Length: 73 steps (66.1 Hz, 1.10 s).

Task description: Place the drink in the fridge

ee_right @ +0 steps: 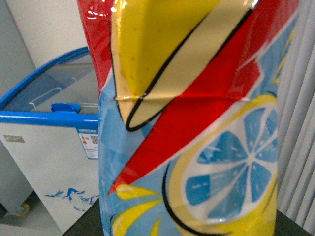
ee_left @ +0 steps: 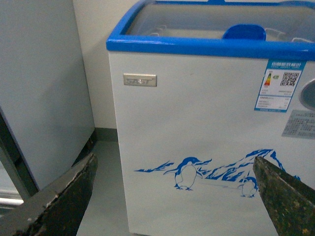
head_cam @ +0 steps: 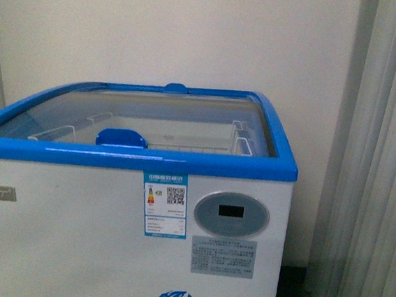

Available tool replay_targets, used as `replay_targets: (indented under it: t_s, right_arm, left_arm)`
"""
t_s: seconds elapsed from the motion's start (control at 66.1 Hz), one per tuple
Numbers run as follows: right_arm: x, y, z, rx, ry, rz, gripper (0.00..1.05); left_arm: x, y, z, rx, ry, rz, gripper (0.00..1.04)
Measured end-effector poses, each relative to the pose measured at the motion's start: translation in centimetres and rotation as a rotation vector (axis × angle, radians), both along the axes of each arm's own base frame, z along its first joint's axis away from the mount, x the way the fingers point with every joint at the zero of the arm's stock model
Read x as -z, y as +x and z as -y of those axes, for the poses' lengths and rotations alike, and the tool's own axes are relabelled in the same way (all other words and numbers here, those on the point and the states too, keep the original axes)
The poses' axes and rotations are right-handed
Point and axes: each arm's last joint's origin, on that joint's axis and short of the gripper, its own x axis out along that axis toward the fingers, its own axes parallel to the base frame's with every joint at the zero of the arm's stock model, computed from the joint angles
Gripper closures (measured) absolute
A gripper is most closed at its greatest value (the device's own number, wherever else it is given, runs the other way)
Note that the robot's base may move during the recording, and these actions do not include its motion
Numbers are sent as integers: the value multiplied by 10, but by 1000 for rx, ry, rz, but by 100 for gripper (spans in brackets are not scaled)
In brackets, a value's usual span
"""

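Front view, fridge point(head_cam: 70, 234): standing against the wall, its blue rim facing the camera.
Front view, glass lid point(head_cam: 152, 116): lying across the top, with the blue handle point(head_cam: 120, 137) sitting at the front rim.
Front view, grey display point(head_cam: 231, 215): showing on the white front; a curtain point(head_cam: 378, 173) is hanging to the right.
Left wrist view, left gripper point(ee_left: 174, 196): fingers spreading wide, gripping nothing, facing the penguin decal point(ee_left: 187, 173).
Left wrist view, pale cabinet point(ee_left: 39, 88): standing just beside the fridge.
Right wrist view, drink point(ee_right: 197, 123): filling the view, wearing a glossy red, yellow and blue wrap with a citrus slice.
Right wrist view, right gripper point(ee_right: 189, 223): dark finger edges pressing both sides of the drink's base, holding it outside the fridge.
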Motion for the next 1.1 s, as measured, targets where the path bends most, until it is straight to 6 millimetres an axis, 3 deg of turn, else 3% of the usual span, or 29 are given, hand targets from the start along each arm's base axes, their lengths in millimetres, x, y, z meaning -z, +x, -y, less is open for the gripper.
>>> replay_targets:
  t_s: [0.257,0.348,0.438,0.59,0.741,0.801,0.862,1.104]
  right_arm:
    - [-1,0,0,0,0,2,65]
    - [0,0,0,0,0,2,65]
    - [0,0,0,0,0,2,65]
    - [0,0,0,0,0,1,65]
    - [0,0,0,0,0,2,65]
    - [0,0,0,0,0,2,65]
    - [0,0,0,0,0,2,65]
    - [0,0,0,0,0,1,65]
  left_arm:
    - [0,0,0,0,0,0,8]
    - [5,9,0,-39,-194,-296,8]
    - [6,25,1,-5,-200,-318,8]
    - [-14,69,0,102,-57,-218,8]
    - [-45,132,4,262,219,-73,8]
    - [-56,169,10,372,427,-34,8]
    - [-60,193,16,459,575,-20,8]
    - [-67,254,34,715,1038,18,8]
